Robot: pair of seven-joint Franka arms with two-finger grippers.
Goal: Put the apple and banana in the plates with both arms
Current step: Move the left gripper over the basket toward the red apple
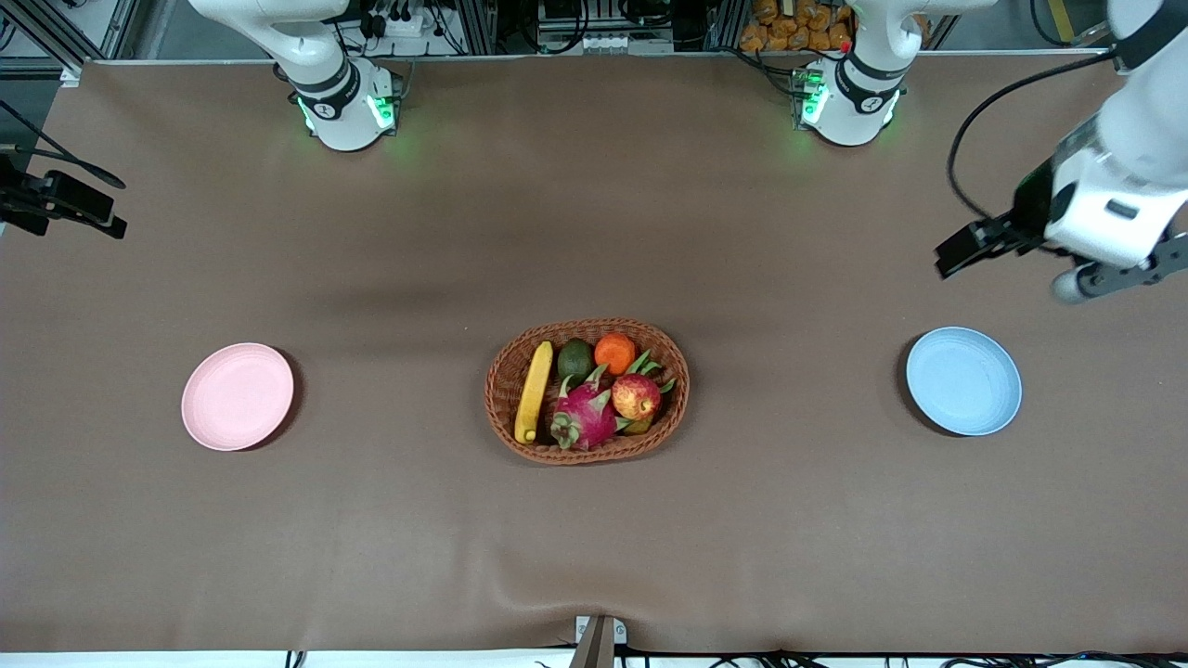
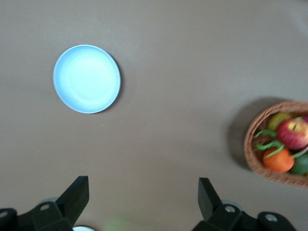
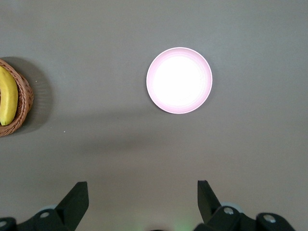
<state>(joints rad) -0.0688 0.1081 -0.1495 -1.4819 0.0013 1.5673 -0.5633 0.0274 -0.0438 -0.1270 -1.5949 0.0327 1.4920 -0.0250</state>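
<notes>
The apple [image 1: 636, 396] and the banana [image 1: 534, 391] lie in the wicker basket [image 1: 587, 325] mid-table. The pink plate [image 1: 238, 396] lies empty toward the right arm's end. The blue plate [image 1: 963, 380] lies empty toward the left arm's end. My left gripper [image 2: 144, 192] is open and empty, high over bare table by the blue plate [image 2: 86, 78]; its hand shows in the front view [image 1: 1109, 276]. The apple [image 2: 294, 133] shows in its wrist view. My right gripper [image 3: 143, 195] is open and empty, high over bare table by the pink plate [image 3: 179, 80]. The banana [image 3: 8, 102] shows in its wrist view.
The basket also holds a magenta dragon fruit [image 1: 585, 417], an orange [image 1: 614, 353] and a dark green fruit [image 1: 574, 359]. A brown cloth [image 1: 594, 538] covers the table. A black part at the right arm's end [image 1: 65, 199] overhangs the table's edge.
</notes>
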